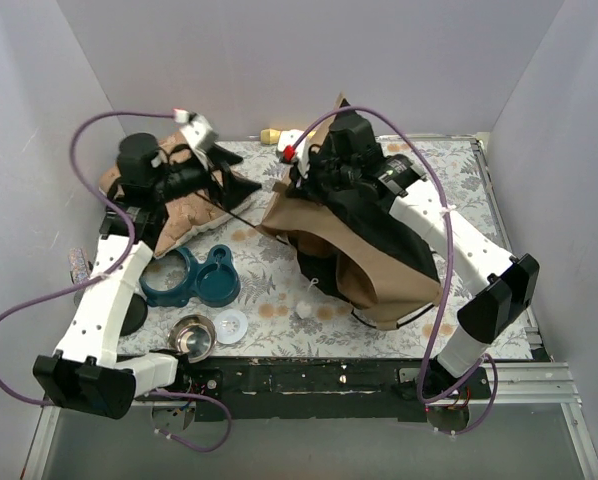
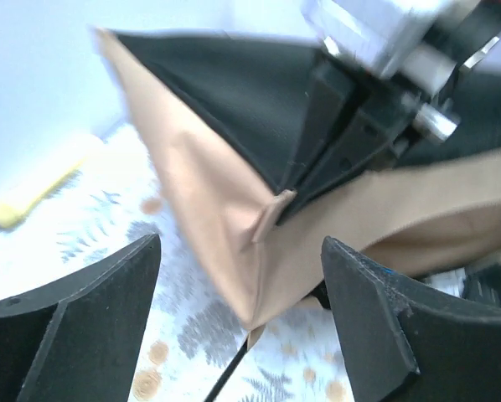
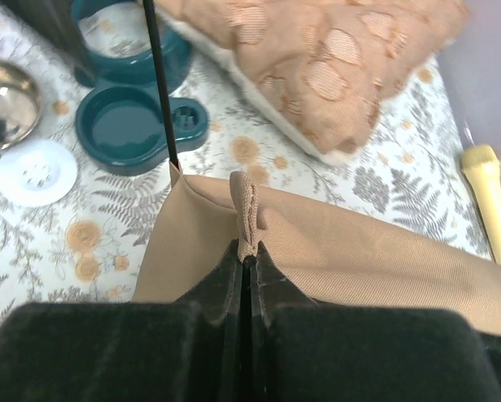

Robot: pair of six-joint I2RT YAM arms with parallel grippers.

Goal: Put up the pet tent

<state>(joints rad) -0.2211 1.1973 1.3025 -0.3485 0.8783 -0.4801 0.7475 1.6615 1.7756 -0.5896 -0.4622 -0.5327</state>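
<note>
The pet tent (image 1: 379,250) lies collapsed at the centre right of the table, tan fabric with black panels. My right gripper (image 1: 297,168) is shut on a fold of tan fabric near the tent's left corner and holds that corner up; in the right wrist view the gripper (image 3: 247,249) pinches the fold's base. A thin black pole (image 3: 160,84) runs out from the same corner. My left gripper (image 1: 227,175) is open and empty. In the left wrist view the gripper (image 2: 240,241) faces the lifted tent corner (image 2: 234,209) without touching it, with the pole (image 2: 221,381) below.
A beige-pink patterned cushion (image 1: 194,205) lies at the back left under my left arm. A teal double bowl stand (image 1: 194,278), a steel bowl (image 1: 192,335) and a white lid (image 1: 231,326) sit front left. A small white piece (image 1: 306,305) and a yellow object (image 1: 271,134) are also on the table.
</note>
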